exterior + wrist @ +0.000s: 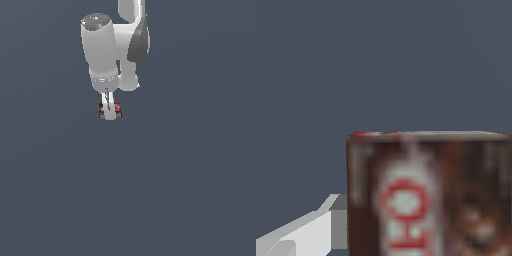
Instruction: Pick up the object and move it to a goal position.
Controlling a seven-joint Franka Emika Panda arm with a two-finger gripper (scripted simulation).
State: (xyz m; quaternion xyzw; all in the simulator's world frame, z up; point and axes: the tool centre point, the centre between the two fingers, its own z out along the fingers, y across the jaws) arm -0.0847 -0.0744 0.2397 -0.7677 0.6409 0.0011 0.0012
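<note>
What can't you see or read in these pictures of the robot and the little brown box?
- Exterior view: the tool covers the middle of the box, so whether it grips can't be told.
- Exterior view: the box is too small to read.
- Wrist view: the label is blurred, and the picture edge cuts the box off.
- Wrist view: only one finger shows.
- No goal marker shows.

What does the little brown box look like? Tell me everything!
The box is small, flat and dark brown, with a red-and-white label on its face, like printed cardboard. In the exterior view it sits right at the tip of the white gripper, which crosses its front. One gripper finger meets its side. Whether it touches the grey floor is unclear.
</note>
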